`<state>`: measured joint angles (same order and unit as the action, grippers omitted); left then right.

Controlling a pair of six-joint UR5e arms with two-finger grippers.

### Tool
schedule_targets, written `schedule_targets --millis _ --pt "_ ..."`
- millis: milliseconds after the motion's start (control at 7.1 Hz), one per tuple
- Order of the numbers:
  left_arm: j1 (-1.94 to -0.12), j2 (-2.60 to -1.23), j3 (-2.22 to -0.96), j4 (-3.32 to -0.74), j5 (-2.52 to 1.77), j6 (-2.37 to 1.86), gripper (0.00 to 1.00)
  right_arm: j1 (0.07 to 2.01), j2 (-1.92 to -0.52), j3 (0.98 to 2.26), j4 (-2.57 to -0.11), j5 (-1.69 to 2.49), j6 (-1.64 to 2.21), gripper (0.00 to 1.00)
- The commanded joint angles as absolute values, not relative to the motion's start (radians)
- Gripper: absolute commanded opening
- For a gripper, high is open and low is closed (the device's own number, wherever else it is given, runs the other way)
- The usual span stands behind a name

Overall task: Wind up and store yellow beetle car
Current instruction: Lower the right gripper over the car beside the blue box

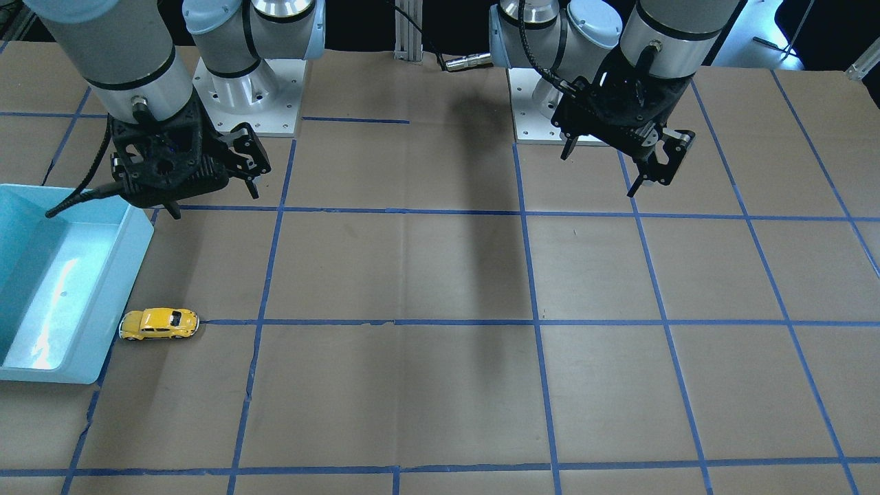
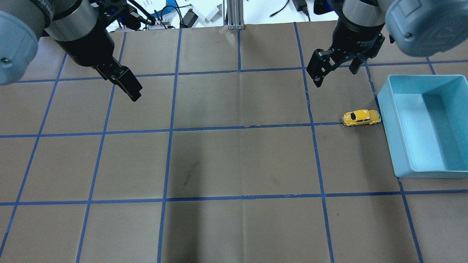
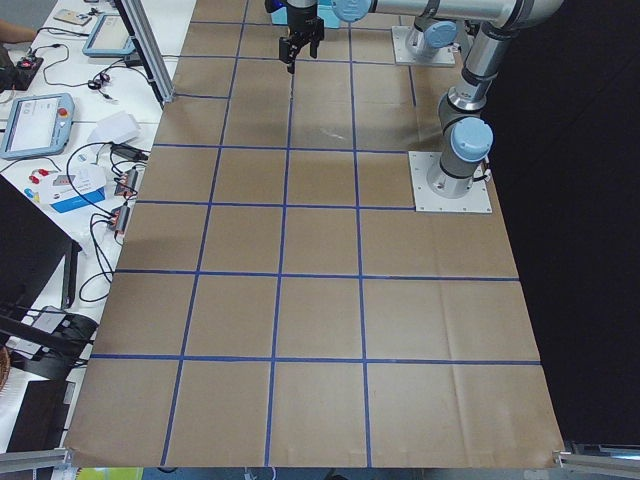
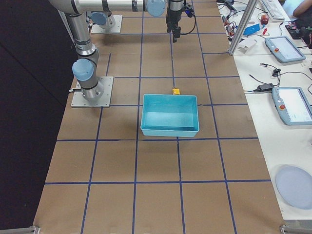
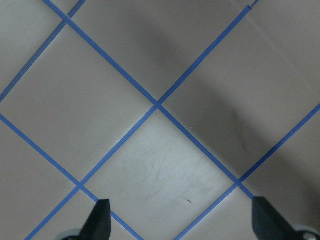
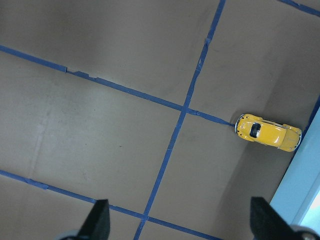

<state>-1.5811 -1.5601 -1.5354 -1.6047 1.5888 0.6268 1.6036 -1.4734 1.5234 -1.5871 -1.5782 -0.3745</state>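
The car (image 2: 361, 117) sits on its wheels on the counter (image 2: 234, 160), lying along a blue tape line. One end points at the blue bin (image 2: 389, 135), which stands just beside it at its 3 o'clock in the overhead view. I can't tell whether the two quite touch.

The right claw (image 2: 334, 73) hangs in the air above the counter with its fingers spread wide and nothing between them. From there the car lies at about 5 o'clock. The wrist view shows the car (image 6: 268, 133) well ahead of the fingertips, not between them. The left claw (image 5: 182, 220) is far off across the counter, also spread wide and empty, over bare tape squares.

I'd guess the toy is light and rigid, so it won't give under the fingers. The glossy, rounded shell looks slippery, and a pinch on the roof or bonnet could squirt it out. The better hold seems to be across the width, low on the flanks between the wheels. That leaves the wheels free to press on the counter for winding, and the fingers stay clear of the bin wall
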Motion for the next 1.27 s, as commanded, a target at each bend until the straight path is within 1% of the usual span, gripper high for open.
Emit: schedule_targets --millis 0,282,423,563,704,845,986,1127 --pt "-1.582 -1.526 -1.526 -1.626 1.594 0.412 1.0 1.589 -1.443 1.567 -1.601 -1.592 -0.599 1.0" --pt "-1.582 -1.511 -1.513 -1.649 1.601 0.24 1.0 1.519 -1.431 1.629 -1.608 -1.638 -0.801 1.0" --pt "-1.582 -1.514 -1.513 -1.685 1.605 0.169 1.0 1.462 -1.427 1.659 -1.649 -1.641 -0.913 1.0" --pt "-1.572 -1.538 -1.513 -1.687 1.595 0.1 1.0 1.447 -1.41 1.714 -1.74 -1.647 -1.027 1.0" --pt "-1.571 -1.533 -1.531 -1.677 1.639 0.101 1.0 1.445 -1.405 1.759 -1.858 -1.737 -1.233 1.0" --pt "-1.565 -1.526 -1.517 -1.69 1.679 0.095 1.0 1.425 -1.407 1.788 -1.897 -1.744 -1.344 1.0" --pt "-1.58 -1.519 -1.528 -1.722 1.675 0.083 1.0 1.395 -1.401 1.817 -1.993 -1.74 -1.496 1.0" --pt "-1.568 -1.517 -1.511 -1.738 1.57 0.081 1.0 1.378 -1.352 1.827 -2.091 -1.738 -1.66 0.99"
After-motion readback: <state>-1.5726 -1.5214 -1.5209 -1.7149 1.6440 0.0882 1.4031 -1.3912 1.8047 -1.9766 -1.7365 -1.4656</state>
